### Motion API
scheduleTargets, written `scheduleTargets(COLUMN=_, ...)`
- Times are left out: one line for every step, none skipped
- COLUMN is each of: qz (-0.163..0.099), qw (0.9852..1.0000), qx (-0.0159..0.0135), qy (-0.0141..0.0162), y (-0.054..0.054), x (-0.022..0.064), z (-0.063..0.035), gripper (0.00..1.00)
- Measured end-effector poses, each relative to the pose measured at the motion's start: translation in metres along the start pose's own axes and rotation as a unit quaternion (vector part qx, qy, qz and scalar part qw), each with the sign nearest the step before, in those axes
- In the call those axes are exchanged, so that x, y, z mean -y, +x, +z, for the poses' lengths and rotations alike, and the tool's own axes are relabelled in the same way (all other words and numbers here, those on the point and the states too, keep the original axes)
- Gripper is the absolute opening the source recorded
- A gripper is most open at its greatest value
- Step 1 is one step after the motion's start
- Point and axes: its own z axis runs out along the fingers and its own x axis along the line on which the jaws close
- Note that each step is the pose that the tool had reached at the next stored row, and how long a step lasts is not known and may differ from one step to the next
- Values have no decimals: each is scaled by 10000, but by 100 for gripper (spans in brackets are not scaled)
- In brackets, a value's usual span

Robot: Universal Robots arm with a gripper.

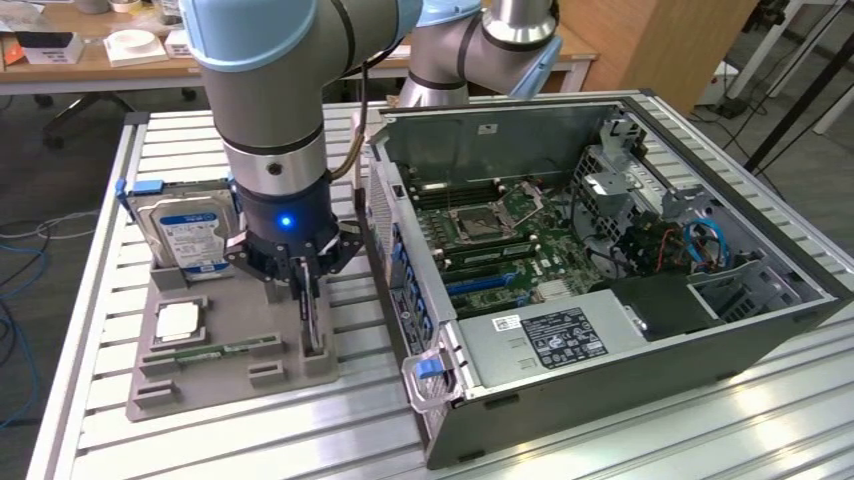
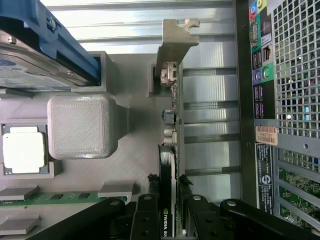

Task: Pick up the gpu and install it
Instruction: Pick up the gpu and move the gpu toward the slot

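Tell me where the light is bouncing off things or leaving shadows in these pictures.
Exterior view: bright glare on the metal table at that view's right, and a blue lamp glowing on the arm. Wrist view: the table slats shine white, while the gripper clamping the gpu looks dark.

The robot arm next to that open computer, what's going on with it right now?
The arm's tool is down over the grey parts holder that sits beside the open computer case. It is closed on the gpu, with a finger on each side of the card. The card stands on edge in its slot in the holder, not yet lifted out or installed. A hard drive, a processor and a memory stick sit in the same holder.
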Motion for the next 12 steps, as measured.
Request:
scheduleTargets(qz=0, qw=10000, qx=-2, qy=2, y=0, x=0, z=-9, gripper=26)
scheduleTargets(qz=0, qw=10000, qx=-1, qy=1, y=0, x=0, z=-18, gripper=26)
scheduleTargets(qz=0, qw=10000, qx=0, qy=0, y=0, x=-1, z=-26, gripper=26)
scheduleTargets(qz=-1, qw=10000, qx=0, qy=0, y=-1, x=-2, z=-37, gripper=26)
scheduleTargets(qz=0, qw=10000, qx=0, qy=0, y=-1, x=-2, z=-48, gripper=26)
scheduleTargets(qz=0, qw=10000, qx=0, qy=0, y=-1, x=-3, z=-61, gripper=26)
scheduleTargets(qz=0, qw=10000, qx=0, qy=-1, y=-2, x=-3, z=-74, gripper=26)
scheduleTargets(qz=0, qw=10000, qx=0, qy=-1, y=-2, x=-4, z=-89, gripper=26)
scheduleTargets(qz=0, qw=10000, qx=0, qy=-2, y=-2, x=-4, z=-103, gripper=26)
scheduleTargets(qz=0, qw=10000, qx=0, qy=-2, y=-3, x=-5, z=-118, gripper=26)
scheduleTargets(qz=0, qw=10000, qx=0, qy=-3, y=-3, x=-6, z=-133, gripper=26)
scheduleTargets(qz=0, qw=10000, qx=0, qy=-3, y=-3, x=-7, z=-149, gripper=26)
